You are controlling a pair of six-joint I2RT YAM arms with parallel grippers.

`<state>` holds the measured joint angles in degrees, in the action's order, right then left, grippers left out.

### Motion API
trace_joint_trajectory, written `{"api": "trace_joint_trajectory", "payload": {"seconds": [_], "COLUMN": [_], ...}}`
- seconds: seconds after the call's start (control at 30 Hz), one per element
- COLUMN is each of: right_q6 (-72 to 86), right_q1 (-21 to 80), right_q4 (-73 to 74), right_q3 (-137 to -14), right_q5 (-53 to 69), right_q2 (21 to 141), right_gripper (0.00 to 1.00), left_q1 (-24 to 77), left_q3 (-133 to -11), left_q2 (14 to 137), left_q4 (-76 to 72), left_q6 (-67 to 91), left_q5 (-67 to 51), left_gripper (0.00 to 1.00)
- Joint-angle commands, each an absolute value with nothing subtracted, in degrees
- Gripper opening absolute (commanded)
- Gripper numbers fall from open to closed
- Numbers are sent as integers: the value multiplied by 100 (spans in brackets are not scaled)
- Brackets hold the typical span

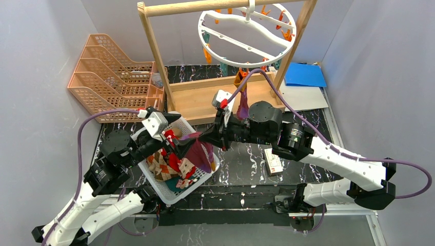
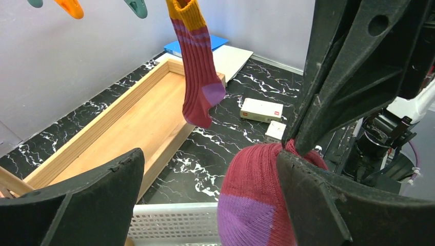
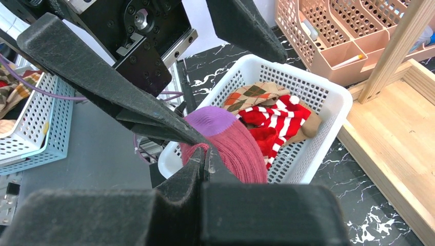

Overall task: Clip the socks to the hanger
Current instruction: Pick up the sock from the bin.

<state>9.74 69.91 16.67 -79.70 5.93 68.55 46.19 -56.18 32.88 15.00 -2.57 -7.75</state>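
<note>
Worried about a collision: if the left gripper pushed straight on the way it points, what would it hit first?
Probably the maroon ribbed sock with purple patch, pinched by the right gripper, which sits between its open fingers; depth is unclear.

illumination: bright, even, diffuse, from overhead. shadows: faint and soft-edged on the table (image 1: 246,159). glare: none, only a slight sheen on the table. top view: walls lean outward toward the frame edges. wrist views: left gripper (image 2: 208,159) and right gripper (image 3: 205,156) render dark and slightly soft near the lens. the maroon sock (image 2: 251,195) knit resolves sharply.
</note>
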Motion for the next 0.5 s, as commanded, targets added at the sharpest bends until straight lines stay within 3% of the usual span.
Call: {"api": "trace_joint_trajectory", "payload": {"seconds": [0.0, 0.47], "right_q6": [825, 819], "right_q1": [6943, 6942], "right_q4": [1001, 907], "right_q3": [-7910, -8044], "right_q5": [30, -217], "right_q2": [6806, 7050], "right_gripper": [1, 1], "left_q1": [4676, 4676], "left_q3": [-5851, -6137], "left_q2": [3138, 3128], "left_q4": [1666, 1811], "left_q6": [-177, -71], "left_q5": [-1408, -1563], "left_gripper": [98, 98]}}
